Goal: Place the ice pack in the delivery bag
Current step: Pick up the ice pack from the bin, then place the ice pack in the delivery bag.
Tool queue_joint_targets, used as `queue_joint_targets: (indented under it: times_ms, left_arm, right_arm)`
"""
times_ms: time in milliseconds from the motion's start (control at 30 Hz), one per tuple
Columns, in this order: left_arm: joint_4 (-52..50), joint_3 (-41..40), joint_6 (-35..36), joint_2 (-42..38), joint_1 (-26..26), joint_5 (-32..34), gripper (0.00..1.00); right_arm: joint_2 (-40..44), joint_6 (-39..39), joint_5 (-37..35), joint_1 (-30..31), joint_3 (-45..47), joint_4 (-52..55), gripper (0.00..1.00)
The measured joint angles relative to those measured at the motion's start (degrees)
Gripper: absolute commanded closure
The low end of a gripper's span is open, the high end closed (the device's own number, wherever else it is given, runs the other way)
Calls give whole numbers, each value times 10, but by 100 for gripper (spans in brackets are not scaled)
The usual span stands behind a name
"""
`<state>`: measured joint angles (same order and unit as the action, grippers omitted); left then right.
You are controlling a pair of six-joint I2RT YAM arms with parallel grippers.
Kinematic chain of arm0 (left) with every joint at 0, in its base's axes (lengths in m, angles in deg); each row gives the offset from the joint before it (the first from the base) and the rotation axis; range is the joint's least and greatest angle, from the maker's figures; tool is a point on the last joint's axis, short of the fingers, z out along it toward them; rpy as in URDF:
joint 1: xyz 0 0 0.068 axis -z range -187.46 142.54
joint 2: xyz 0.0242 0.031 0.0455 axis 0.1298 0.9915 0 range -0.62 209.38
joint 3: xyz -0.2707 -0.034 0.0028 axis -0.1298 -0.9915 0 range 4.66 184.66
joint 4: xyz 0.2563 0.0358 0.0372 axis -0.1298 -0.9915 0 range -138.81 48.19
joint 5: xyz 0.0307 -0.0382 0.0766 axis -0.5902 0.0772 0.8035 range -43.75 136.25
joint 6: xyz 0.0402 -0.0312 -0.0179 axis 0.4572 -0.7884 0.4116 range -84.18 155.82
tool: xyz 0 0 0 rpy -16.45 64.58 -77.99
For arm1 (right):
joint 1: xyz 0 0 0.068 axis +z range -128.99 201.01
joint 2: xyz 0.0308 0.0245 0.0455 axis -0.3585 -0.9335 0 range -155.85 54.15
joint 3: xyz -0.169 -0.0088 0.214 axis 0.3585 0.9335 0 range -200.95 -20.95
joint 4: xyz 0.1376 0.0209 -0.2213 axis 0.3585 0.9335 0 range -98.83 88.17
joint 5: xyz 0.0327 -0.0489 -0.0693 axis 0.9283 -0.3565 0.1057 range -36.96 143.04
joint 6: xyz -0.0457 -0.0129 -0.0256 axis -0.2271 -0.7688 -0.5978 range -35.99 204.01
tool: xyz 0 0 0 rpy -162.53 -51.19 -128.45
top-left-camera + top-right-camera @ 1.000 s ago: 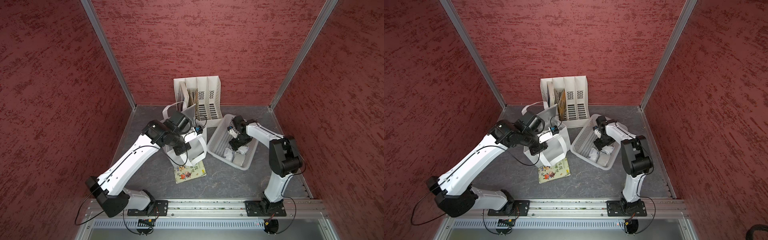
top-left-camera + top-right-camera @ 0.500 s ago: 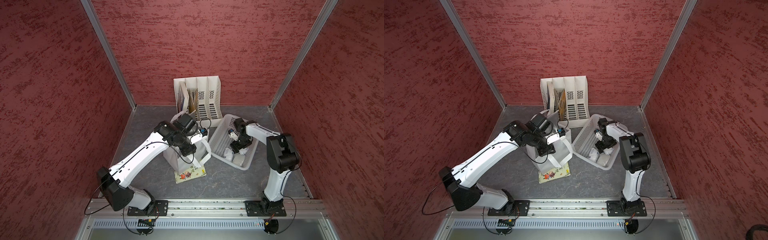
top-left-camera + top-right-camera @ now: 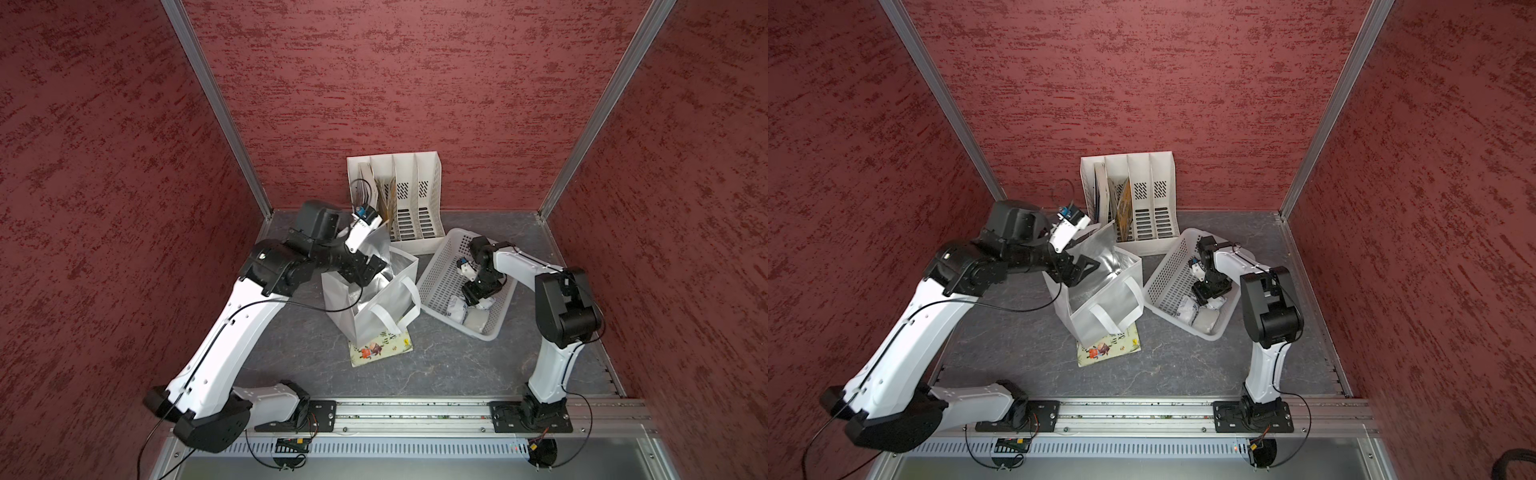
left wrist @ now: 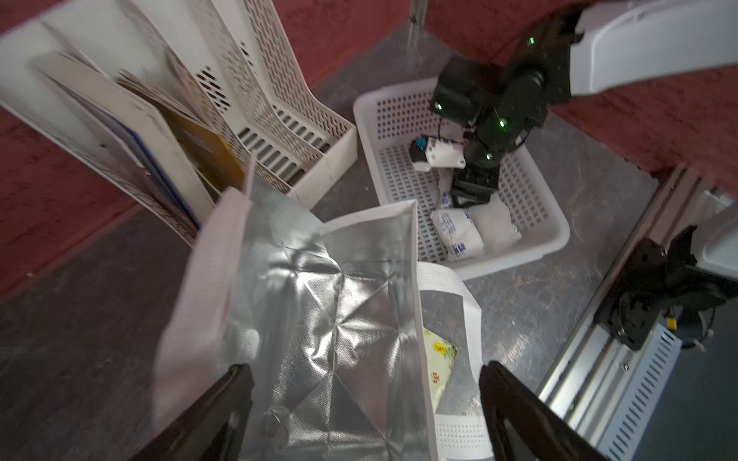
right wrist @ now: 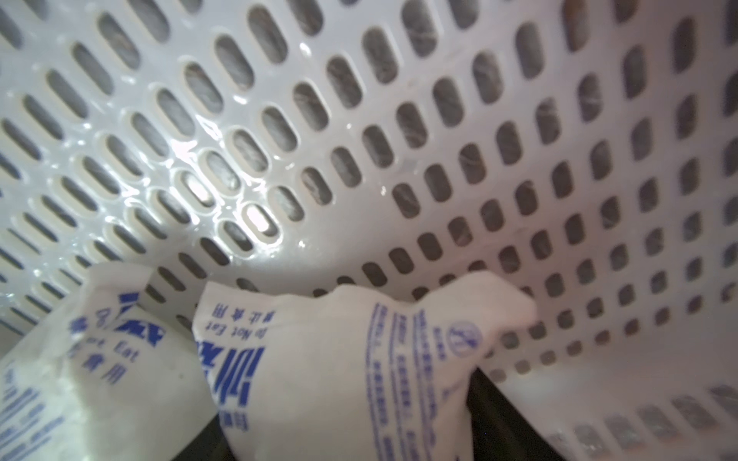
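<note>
Near the middle of the grey tabletop point(image 3: 436, 365) the delivery bag point(image 3: 374, 299) stands open, its silver foil lining catching the light. One white strap handle point(image 4: 439, 275) droops over its near side. The bag rests partly on a picture book point(image 3: 380, 347), which lies flat towards the near edge.

Over the bag's mouth hovers the left hand point(image 4: 365, 369), jaws spread wide with nothing gripped. In the left wrist view its two dark fingers point(image 4: 223, 403) straddle the foil.

Against the far edge stands a white slotted file rack point(image 3: 419, 199), with a few books point(image 3: 384, 195) in its left slots. Between the bag and the right edge sits a white perforated basket point(image 3: 440, 278), and the ice packs point(image 3: 457, 309) lie bunched at its near end.

Down inside the basket, right on top of them, is the right hand point(image 3: 478, 293). Its wrist view shows one ice pack point(image 5: 339, 359), white with blue print, lying between the dark fingers point(image 5: 503, 407). Another pack point(image 5: 80, 359) lies just beside it. I cannot tell whether that hand has closed on the pack.
</note>
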<state>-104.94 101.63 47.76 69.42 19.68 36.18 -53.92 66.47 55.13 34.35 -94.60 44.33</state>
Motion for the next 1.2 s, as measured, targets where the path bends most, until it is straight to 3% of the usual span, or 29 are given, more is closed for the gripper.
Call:
queue_joint_targets:
  times_ms: [167, 333, 500, 600, 700, 867, 933, 1100, 1200]
  left_arm:
    - [28, -20, -32, -61, -93, 32, 0]
    - [20, -47, -37, -66, -151, 41, 0]
    - [3, -94, -24, -48, -182, 8, 0]
    - [2, -122, -11, -48, -185, -33, 0]
    - [15, -160, 0, -59, -185, -62, 2]
    - [40, -216, 12, -65, -185, -61, 21]
    - [46, -223, 14, -61, -186, -54, 24]
    - [75, -224, 9, -59, -186, -44, 41]
    - [84, -224, 5, -59, -186, -46, 57]
  right_arm:
    - [81, 13, 9, 0, 23, -10, 55]
    - [213, 48, 46, 0, 18, -28, 56]
    - [334, 104, 146, 12, -21, -80, 56]
    - [362, 133, 208, 58, -55, -131, 56]
    - [360, 146, 246, 126, -77, -174, 56]
    - [305, 150, 263, 239, -117, -203, 55]
    - [269, 148, 261, 277, -137, -209, 54]
    - [174, 155, 235, 339, -193, -221, 52]
    - [129, 163, 209, 357, -219, -222, 51]
